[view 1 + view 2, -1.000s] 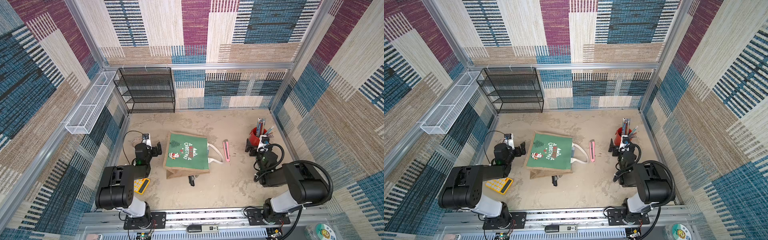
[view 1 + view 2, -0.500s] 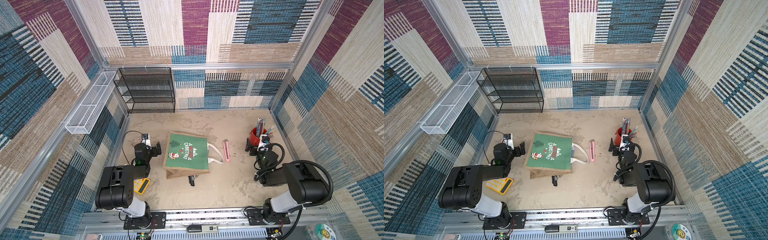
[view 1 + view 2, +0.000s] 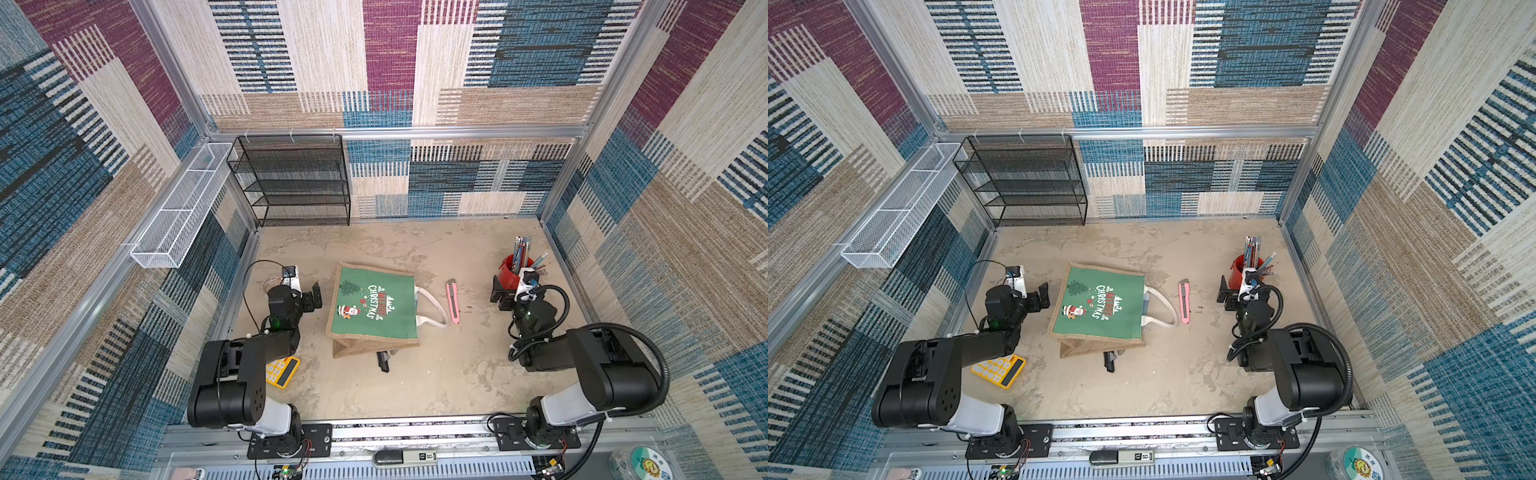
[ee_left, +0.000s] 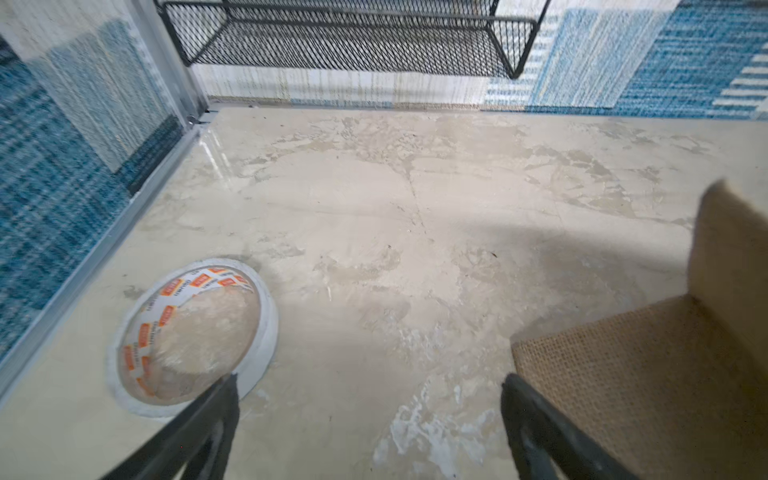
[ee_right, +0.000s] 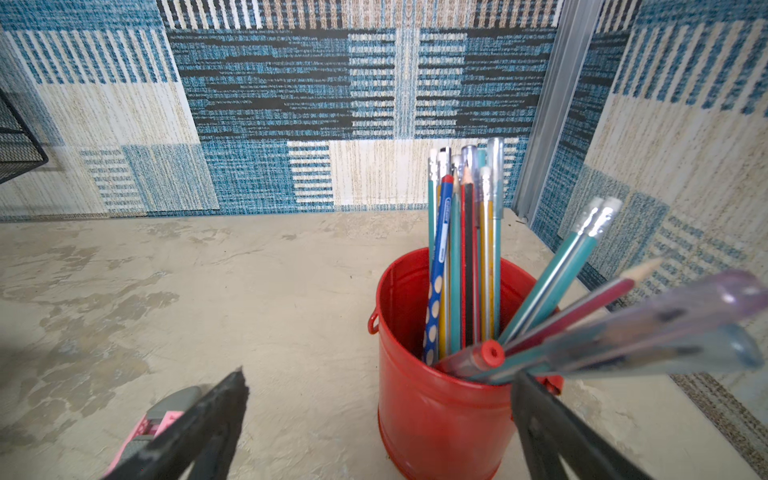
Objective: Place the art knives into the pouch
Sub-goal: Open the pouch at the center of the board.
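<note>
Patchwork carpet walls (image 3: 540,62) close in a beige marbled tabletop (image 3: 436,382), at whose middle the pouch (image 3: 374,309) lies on its side, green face up, white handles (image 3: 434,309) toward the right edge. The left gripper (image 3: 312,297) hangs beside the pouch's closed end and the right gripper (image 3: 500,296) by the red pen cup (image 3: 510,272) near the right edge, both spread wide and empty. The pink art knife (image 3: 454,303) lies flat between handles and right gripper, on that gripper's left, long axis running far edge to near edge, so I judge the right arm nearer
</note>
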